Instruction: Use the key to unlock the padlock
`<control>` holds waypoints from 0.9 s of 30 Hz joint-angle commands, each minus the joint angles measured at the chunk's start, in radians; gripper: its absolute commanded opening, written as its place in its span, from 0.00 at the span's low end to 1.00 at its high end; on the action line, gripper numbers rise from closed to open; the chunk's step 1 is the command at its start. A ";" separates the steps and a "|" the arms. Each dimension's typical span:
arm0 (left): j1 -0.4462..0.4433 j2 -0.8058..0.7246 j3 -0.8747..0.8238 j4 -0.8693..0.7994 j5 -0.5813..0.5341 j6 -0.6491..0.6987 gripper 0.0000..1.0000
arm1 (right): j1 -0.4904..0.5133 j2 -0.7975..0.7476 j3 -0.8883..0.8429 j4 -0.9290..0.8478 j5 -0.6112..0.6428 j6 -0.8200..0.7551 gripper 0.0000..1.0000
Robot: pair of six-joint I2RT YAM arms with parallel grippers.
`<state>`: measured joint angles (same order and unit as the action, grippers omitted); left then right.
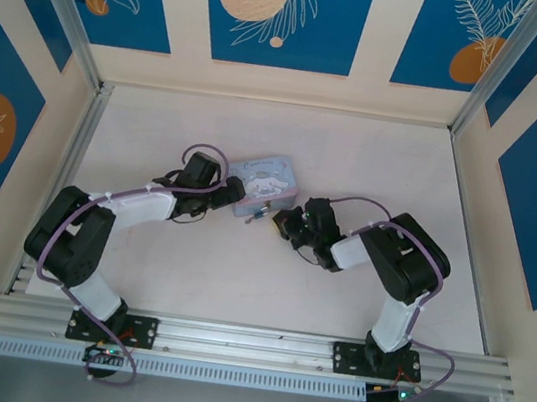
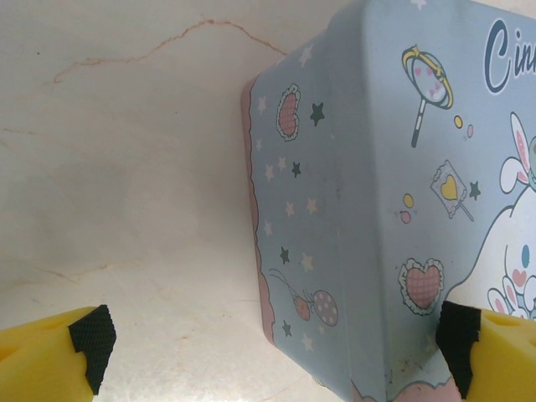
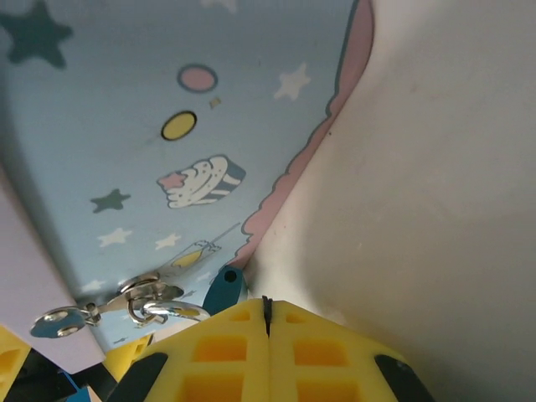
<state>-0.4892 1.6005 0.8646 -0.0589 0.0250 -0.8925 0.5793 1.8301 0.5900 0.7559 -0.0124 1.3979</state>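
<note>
The padlock (image 3: pixel 223 290) is a small teal body hanging at the front wall of the pale blue cartoon tin (image 1: pixel 264 184). Its silver shackle (image 3: pixel 167 313) passes through the tin's metal hasp (image 3: pixel 141 292). My right gripper (image 3: pixel 266 305) is shut, and its yellow tips cover the padlock's lower part. A thin dark line runs between the pressed tips, and I cannot tell whether it is the key. The key is otherwise hidden. My left gripper (image 2: pixel 280 356) is open and straddles the tin's (image 2: pixel 377 218) left end, one pad (image 2: pixel 90 345) over the table, the other (image 2: pixel 459 339) over the lid.
The tin rests mid-table on a pale marbled top (image 1: pixel 265 292), with both arms reaching in from the near rail (image 1: pixel 247 344). Blue-and-cream panels (image 1: pixel 275 20) wall in the back and sides. Bare table lies behind and to the right of the tin.
</note>
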 commanded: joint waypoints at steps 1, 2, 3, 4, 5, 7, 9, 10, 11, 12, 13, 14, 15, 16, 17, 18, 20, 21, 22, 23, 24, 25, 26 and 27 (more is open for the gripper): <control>-0.012 0.047 -0.036 -0.077 -0.009 -0.007 1.00 | 0.009 -0.036 -0.028 0.018 0.010 -0.024 0.01; -0.012 0.050 -0.036 -0.076 -0.007 -0.007 1.00 | 0.015 -0.051 -0.039 0.013 0.008 -0.033 0.07; -0.012 0.051 -0.036 -0.074 -0.005 -0.008 1.00 | 0.021 -0.066 -0.048 0.004 0.008 -0.041 0.14; -0.011 0.053 -0.038 -0.072 -0.004 -0.008 1.00 | 0.029 -0.076 -0.054 -0.002 0.009 -0.047 0.18; -0.012 0.054 -0.038 -0.071 -0.002 -0.008 1.00 | 0.039 -0.089 -0.060 -0.008 0.013 -0.055 0.25; -0.012 0.054 -0.038 -0.069 -0.001 -0.008 1.00 | 0.059 -0.110 -0.061 -0.031 0.021 -0.067 0.33; -0.012 0.055 -0.038 -0.068 0.000 -0.007 1.00 | 0.078 -0.118 -0.048 -0.052 0.031 -0.079 0.36; -0.012 0.054 -0.038 -0.068 0.001 -0.006 1.00 | 0.084 -0.114 -0.040 -0.059 0.033 -0.081 0.36; -0.012 0.054 -0.038 -0.068 0.000 -0.007 1.00 | 0.091 -0.105 -0.028 -0.061 0.036 -0.080 0.36; -0.012 0.055 -0.038 -0.066 0.001 -0.008 1.00 | 0.094 -0.093 -0.016 -0.062 0.034 -0.078 0.36; -0.011 0.054 -0.038 -0.066 0.001 -0.008 1.00 | 0.098 -0.080 -0.005 -0.060 0.035 -0.074 0.36; -0.012 0.054 -0.037 -0.066 0.002 -0.009 1.00 | 0.102 -0.067 0.006 -0.059 0.038 -0.070 0.36; -0.012 0.053 -0.039 -0.067 0.003 -0.007 1.00 | 0.106 -0.055 0.013 -0.058 0.044 -0.067 0.36; -0.012 0.053 -0.040 -0.067 0.003 -0.008 1.00 | 0.110 -0.048 0.018 -0.058 0.052 -0.065 0.36; -0.012 0.051 -0.042 -0.066 0.003 -0.009 1.00 | 0.114 -0.040 0.024 -0.061 0.066 -0.066 0.36; -0.012 0.049 -0.044 -0.067 0.002 -0.009 1.00 | 0.116 -0.035 0.029 -0.066 0.079 -0.065 0.36; -0.012 0.047 -0.045 -0.066 0.003 -0.008 1.00 | 0.119 -0.022 0.035 -0.063 0.097 -0.063 0.36; -0.012 0.047 -0.047 -0.065 0.003 -0.007 1.00 | 0.120 -0.016 0.039 -0.064 0.106 -0.063 0.35; -0.012 0.046 -0.048 -0.063 0.003 -0.009 1.00 | 0.120 -0.012 0.044 -0.072 0.114 -0.062 0.35; -0.012 0.046 -0.049 -0.062 0.004 -0.010 1.00 | 0.120 -0.007 0.048 -0.076 0.123 -0.059 0.35; -0.012 0.047 -0.049 -0.060 0.006 -0.011 1.00 | 0.120 -0.002 0.054 -0.082 0.130 -0.058 0.35; -0.012 0.048 -0.049 -0.057 0.007 -0.011 1.00 | 0.120 0.002 0.058 -0.087 0.135 -0.058 0.35; -0.012 0.050 -0.048 -0.056 0.007 -0.013 1.00 | 0.120 0.008 0.063 -0.089 0.137 -0.059 0.35; -0.012 0.051 -0.047 -0.056 0.009 -0.012 1.00 | 0.119 0.012 0.071 -0.097 0.138 -0.059 0.35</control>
<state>-0.4896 1.6115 0.8551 -0.0181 0.0364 -0.9108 0.6937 1.8137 0.6323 0.6941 0.0692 1.3457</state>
